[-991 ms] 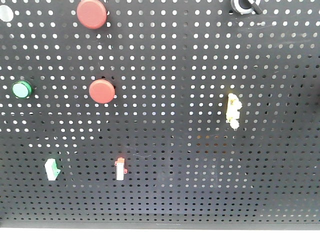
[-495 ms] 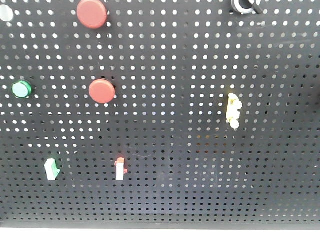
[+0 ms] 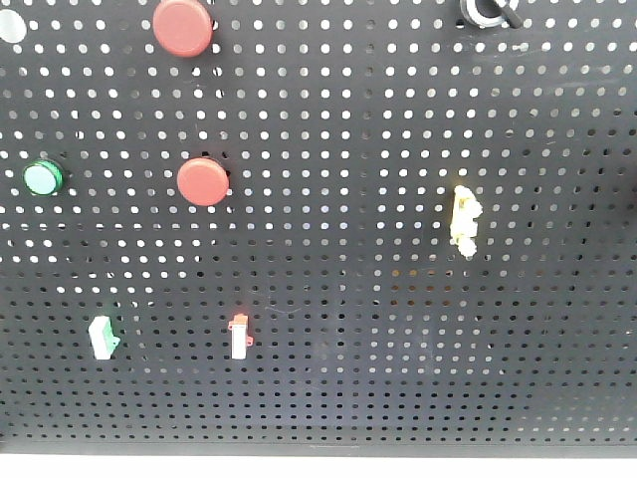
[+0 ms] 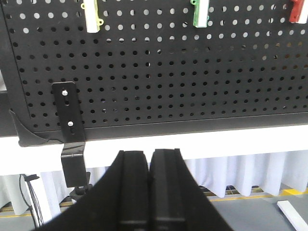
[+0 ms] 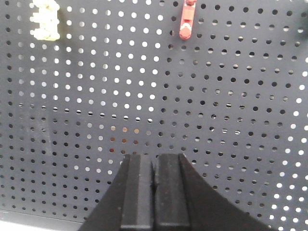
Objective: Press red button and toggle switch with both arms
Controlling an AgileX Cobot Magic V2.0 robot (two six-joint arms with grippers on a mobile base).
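No brand, label or writing can be read on anything in view.

In the front view, the black pegboard point(image 3: 398, 329) fills the frame; its lower edge runs just above a pale strip at the bottom. Two red buttons sit at upper left, one point(image 3: 183, 27) at the top edge and one point(image 3: 203, 181) lower, with a green button point(image 3: 43, 178) to their left. The toggle switch point(image 3: 485, 12) is cut by the top edge at upper right. A yellow lever point(image 3: 464, 220) hangs mid-right; a green-based white lever point(image 3: 101, 337) and a red-based white lever point(image 3: 239, 337) sit low on the left. Neither arm shows in this view, and the board between the fixtures is open.

The left end effector point(image 4: 149, 192) has its fingers pressed together, holding nothing, below the board's bottom edge, with a bracket point(image 4: 70, 130) up and to its left. The right end effector point(image 5: 154, 197) is likewise pressed together and empty, facing bare board, with a red lever point(image 5: 186, 20) above it.

The front view matches the earlier frames; nothing on the board has shifted.
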